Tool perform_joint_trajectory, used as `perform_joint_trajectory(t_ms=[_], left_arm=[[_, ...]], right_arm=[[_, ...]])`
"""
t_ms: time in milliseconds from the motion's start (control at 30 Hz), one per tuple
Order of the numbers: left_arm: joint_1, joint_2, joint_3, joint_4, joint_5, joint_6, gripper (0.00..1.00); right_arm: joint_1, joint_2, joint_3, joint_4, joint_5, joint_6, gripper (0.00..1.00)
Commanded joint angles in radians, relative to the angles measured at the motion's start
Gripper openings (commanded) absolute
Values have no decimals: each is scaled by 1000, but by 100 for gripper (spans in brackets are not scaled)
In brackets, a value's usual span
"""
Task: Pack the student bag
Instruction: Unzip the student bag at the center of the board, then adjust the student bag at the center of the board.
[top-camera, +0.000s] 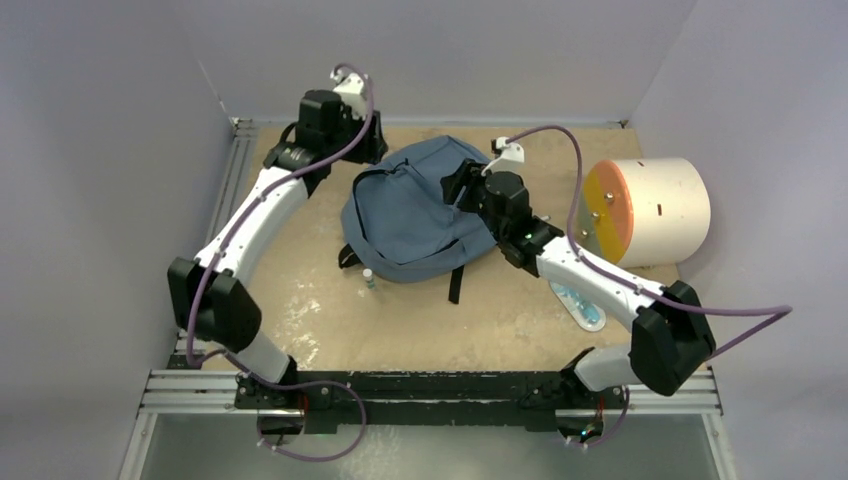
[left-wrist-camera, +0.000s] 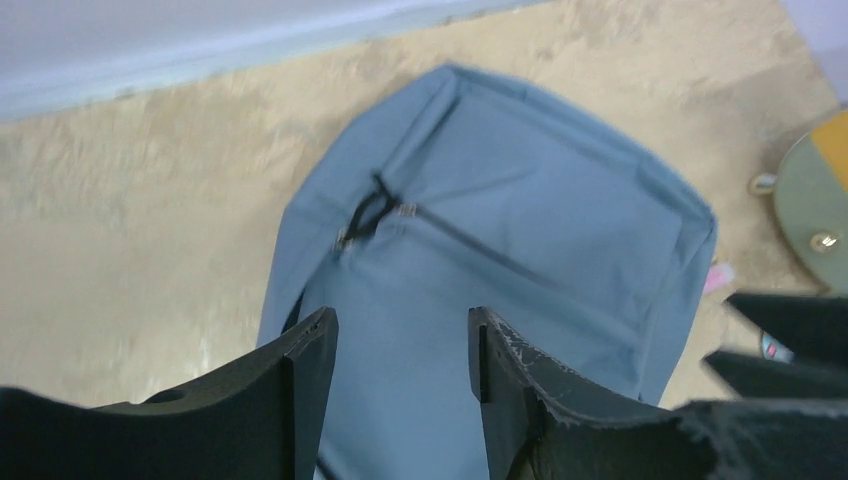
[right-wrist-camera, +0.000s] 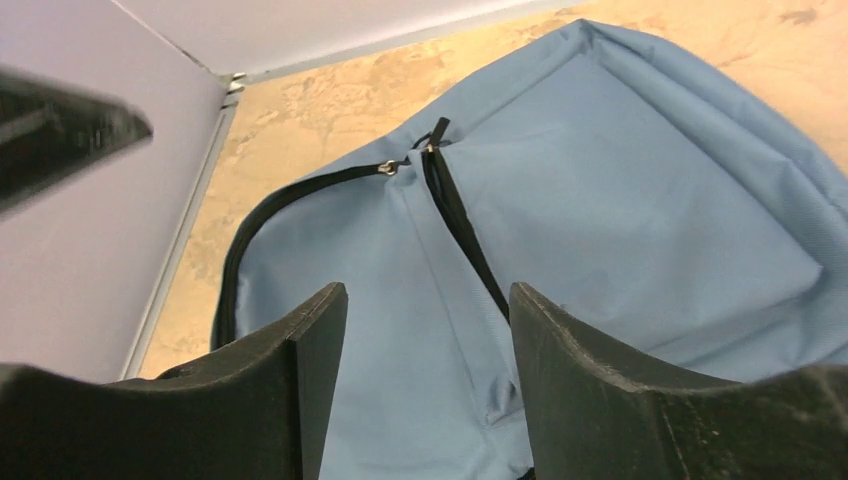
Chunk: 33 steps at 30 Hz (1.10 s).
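Left claw (left-wrist-camera: 402, 340) hangs near the far-left corner of the worktop (top-camera: 300, 330), jaws apart with nothing between them, just over the bag's edge. The student bag (top-camera: 415, 215) lies flat by the middle of the far edge. Right claw (right-wrist-camera: 428, 310) hovers over its right side, jaws parted and empty too. A white cylinder (top-camera: 665, 205) sits at the right edge.

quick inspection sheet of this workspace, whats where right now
surface: tan tabletop, worn pale patches
job's things: student bag lying flat mid-table
clutter: white cylinder with orange face at right; small pale item at bag's near edge; clear bluish item under right arm
end effectors: left end effector open over bag; right end effector open over bag; nothing held
cables: purple cables loop off both arms
surroundings: grey walls
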Motion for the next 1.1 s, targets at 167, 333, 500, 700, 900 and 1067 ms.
perform_joint_trajectory(t_ms=[167, 333, 500, 700, 900, 1067], left_arm=[[7, -203, -370, -93, -85, -134, 54], [6, -202, -445, -100, -90, -164, 54], [6, -198, -467, -127, -146, -138, 54], [6, -259, -482, -126, -175, -140, 53], [6, -302, -513, -104, -178, -150, 53], [7, -240, -554, -82, -153, -159, 50]], right_arm=[[-21, -73, 74, -218, 69, -41, 65], [-25, -82, 58, -230, 27, -32, 65], [-27, -58, 95, -281, 14, -38, 65], [-27, -58, 95, -275, -6, -34, 65], [-27, -48, 77, -266, -14, -29, 64], [-30, -20, 110, -301, 3, -21, 65]])
